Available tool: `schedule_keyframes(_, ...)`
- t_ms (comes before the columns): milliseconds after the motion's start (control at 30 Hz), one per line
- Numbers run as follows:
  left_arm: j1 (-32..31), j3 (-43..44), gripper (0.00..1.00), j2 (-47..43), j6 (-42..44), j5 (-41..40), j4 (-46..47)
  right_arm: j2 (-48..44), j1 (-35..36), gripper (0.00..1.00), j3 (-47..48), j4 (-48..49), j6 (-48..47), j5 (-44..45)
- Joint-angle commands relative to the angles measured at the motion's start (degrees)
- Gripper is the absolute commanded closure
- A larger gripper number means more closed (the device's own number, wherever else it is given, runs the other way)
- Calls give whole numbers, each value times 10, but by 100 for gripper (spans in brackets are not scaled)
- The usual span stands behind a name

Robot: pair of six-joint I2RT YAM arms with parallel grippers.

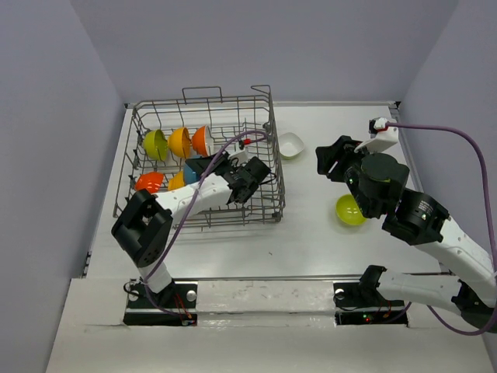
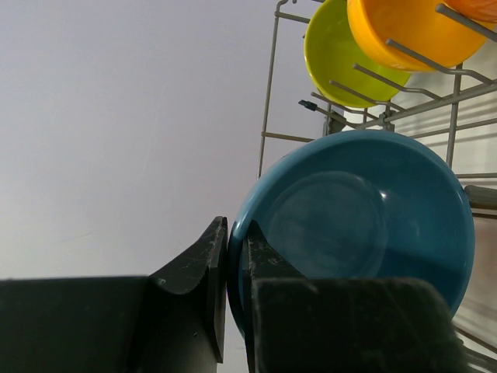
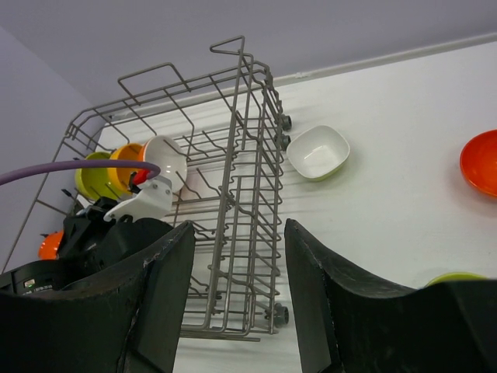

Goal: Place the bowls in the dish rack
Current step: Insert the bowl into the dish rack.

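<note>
Gripping the teal bowl (image 2: 365, 225) by its rim with narrow left fingers (image 2: 198, 287) in the dish rack (image 1: 273, 155), likely light, stiff, slick, chippable; right fingers (image 3: 159, 287) wide, empty.

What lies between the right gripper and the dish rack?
A white bowl stands between the right gripper and the dish rack, close to the rack's right side. The top view shows it best.

Grey wire dish rack (image 1: 276, 167) on a white surface (image 1: 311, 241) holds coloured bowls (image 1: 179, 141), the left arm (image 1: 186, 200) reaching inside by a teal bowl (image 1: 191, 172); a white bowl (image 1: 290, 144) and a lime bowl (image 1: 349, 210) sit outside, right.
</note>
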Motion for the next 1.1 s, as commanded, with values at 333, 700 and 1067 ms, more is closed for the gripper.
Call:
schedule_keyframes(333,4,48,100,26,-65,13,-58,-7,3,44,5,24,-9,11)
schedule_keyframes(700,4,61,100,41,-92,20,-84,-12,3,44,2,24,-13,14)
schedule_keyframes(1067,2,64,100,53,-90,24,-85,-13,3,44,1,24,-16,15)
